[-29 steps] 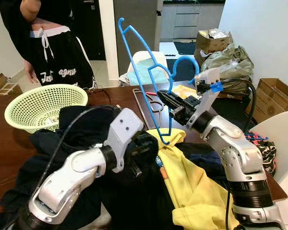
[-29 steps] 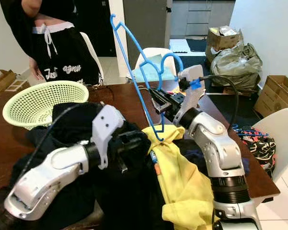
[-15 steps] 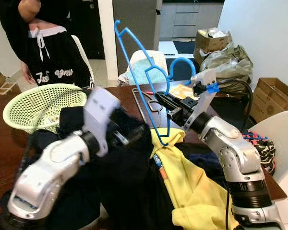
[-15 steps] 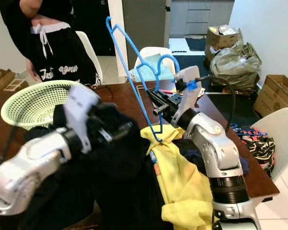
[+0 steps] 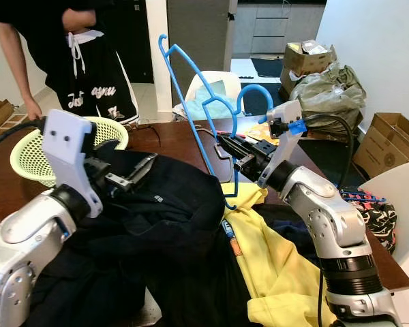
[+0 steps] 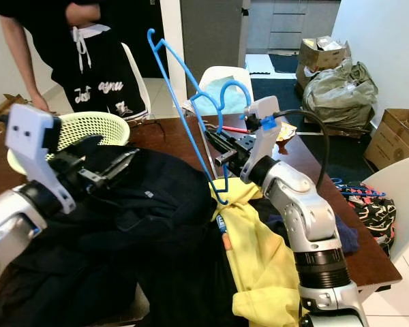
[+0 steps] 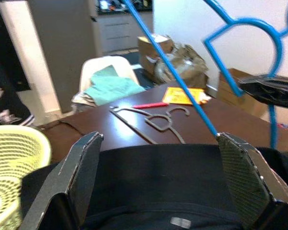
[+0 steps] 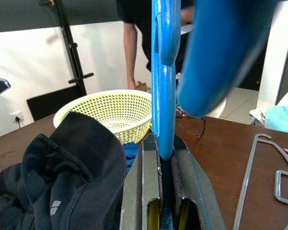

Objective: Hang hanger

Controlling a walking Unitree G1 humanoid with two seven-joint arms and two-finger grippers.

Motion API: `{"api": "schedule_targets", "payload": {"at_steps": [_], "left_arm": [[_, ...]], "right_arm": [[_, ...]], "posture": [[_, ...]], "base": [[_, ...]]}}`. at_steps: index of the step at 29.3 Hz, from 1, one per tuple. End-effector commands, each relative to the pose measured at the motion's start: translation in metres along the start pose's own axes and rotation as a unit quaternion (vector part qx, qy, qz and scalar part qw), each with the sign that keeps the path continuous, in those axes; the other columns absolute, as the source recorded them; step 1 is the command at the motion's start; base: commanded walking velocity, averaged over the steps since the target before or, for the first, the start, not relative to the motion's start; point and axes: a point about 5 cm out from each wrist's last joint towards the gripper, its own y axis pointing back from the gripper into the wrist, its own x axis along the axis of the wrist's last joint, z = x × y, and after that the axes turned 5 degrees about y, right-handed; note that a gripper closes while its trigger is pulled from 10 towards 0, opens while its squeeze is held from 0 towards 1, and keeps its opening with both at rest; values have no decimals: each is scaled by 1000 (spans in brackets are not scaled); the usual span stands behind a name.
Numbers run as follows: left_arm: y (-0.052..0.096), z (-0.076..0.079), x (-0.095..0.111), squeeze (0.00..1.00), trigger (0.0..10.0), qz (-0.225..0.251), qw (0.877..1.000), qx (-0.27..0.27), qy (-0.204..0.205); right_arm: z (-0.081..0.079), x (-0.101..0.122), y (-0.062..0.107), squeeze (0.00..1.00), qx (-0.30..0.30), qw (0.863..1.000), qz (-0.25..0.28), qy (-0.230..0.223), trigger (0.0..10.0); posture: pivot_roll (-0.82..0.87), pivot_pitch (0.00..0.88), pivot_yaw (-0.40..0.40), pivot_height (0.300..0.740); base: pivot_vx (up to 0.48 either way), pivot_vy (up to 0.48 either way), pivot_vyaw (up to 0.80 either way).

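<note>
**A:** Blue hanger (image 5: pixel 203 109) is sitting up in the air over the middle of the brown table (image 5: pixel 170 139), standing on end. Its long bar is running steeply from a low corner near the yellow shirt (image 5: pixel 269 262) up to a tip near the doorway, leaning toward the robot's left. The hook is curling up near the right gripper (image 5: pixel 226 142), on the robot's right side of the bar.

**B:** And what's gripping it?

**A:** The right gripper is clamping the blue plastic; in the right wrist view the two fingers (image 8: pixel 147 182) are squeezing tight on a blue strut running straight up between them.

**B:** Left arm doing anything?

**A:** The left gripper (image 7: pixel 161 165) is spreading wide apart above the black garment (image 5: pixel 157 225), which is piling up on the near side of the table. Can't tell if the fingers are touching the cloth.

**B:** Other stuff around?

**A:** A grey wire hanger (image 7: pixel 151 120) is lying flat on the wood beyond the clothes, a pale green basket (image 6: pixel 99 126) is sitting at the robot's left, and a person (image 5: pixel 88 61) in black is standing just behind it.
</note>
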Motion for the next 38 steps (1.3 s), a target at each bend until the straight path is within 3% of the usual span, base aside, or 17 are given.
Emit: {"api": "schedule_targets", "payload": {"at_steps": [1, 2, 4, 5, 6, 7, 8, 11, 15, 19, 23, 27, 31, 34, 38], "left_arm": [[5, -19, 0, 1000, 10000, -2, 998, 70, -5], [5, -19, 0, 1000, 10000, -2, 998, 70, -5], [17, -64, -10, 1000, 10000, -11, 973, 228, 13], [17, -64, -10, 1000, 10000, -11, 973, 228, 13], [22, -79, -17, 910, 10000, -19, 961, 276, 29], [25, -86, -20, 910, 10000, -25, 953, 299, 42], [26, -91, -26, 0, 10000, -32, 947, 313, 65], [24, -100, -37, 0, 10000, -43, 936, 323, 131], [20, -103, -43, 0, 10000, -52, 932, 317, 168], [4, -99, -48, 0, 10000, -88, 943, 266, 180], [-1, -95, -48, 0, 10000, -94, 947, 248, 182], [-9, -77, -58, 0, 10000, -131, 949, 207, 201], [-8, -75, -67, 0, 10000, -150, 943, 214, 206], [0, -73, -83, 0, 10000, -193, 926, 228, 231], [2, -71, -89, 0, 10000, -208, 921, 227, 238]], "right_arm": [[0, 3, -3, 0, 3, 1000, 5, 9, 10000], [0, 3, -3, 0, 3, 1000, 5, 9, 10000], [0, 3, -3, 0, 5, 1000, 5, 11, 10000], [0, 3, -3, 0, 5, 1000, 5, 11, 10000], [0, 4, -3, 0, 5, 1000, 5, 11, 10000], [0, 4, -3, 0, 6, 1000, 5, 12, 10000], [0, 4, -3, 0, 6, 1000, 5, 13, 10000], [0, 4, -3, 0, 6, 1000, 5, 14, 10000], [0, 5, -3, 0, 6, 1000, 5, 16, 10000], [2, 6, 0, 0, 2, 1000, 2, 22, 10000], [3, 7, 1, 0, 0, 1000, 3, 23, 10000], [3, 8, 3, 0, -2, 1000, 3, 24, 10000], [3, 7, 2, 0, -2, 1000, 2, 24, 10000], [3, 7, 3, 0, -1, 1000, 1, 24, 10000], [4, 8, 4, 0, -2, 1000, 0, 25, 10000]], "posture": [[40, 0, -10, 740], [40, 0, -10, 740], [35, 0, -11, 740], [35, 0, -11, 740], [35, 0, -11, 740], [35, 0, -11, 740], [31, 0, -12, 740], [29, 0, -11, 740], [17, 0, -7, 740], [4, 0, -12, 740], [-3, 0, -9, 740], [-6, 0, -10, 740], [-6, 0, -10, 740], [-8, 0, -14, 740], [-9, 0, -17, 740]], "base": [[0, 0, 0], [0, 0, 0], [0, 0, 0], [0, 0, 0], [0, 0, 0], [0, 0, 0], [0, 0, 0], [0, 0, 0], [0, 0, 0], [0, 0, 0], [0, 0, 0], [0, 0, 0], [0, 0, 0], [0, 0, 0], [0, 0, 0]]}}
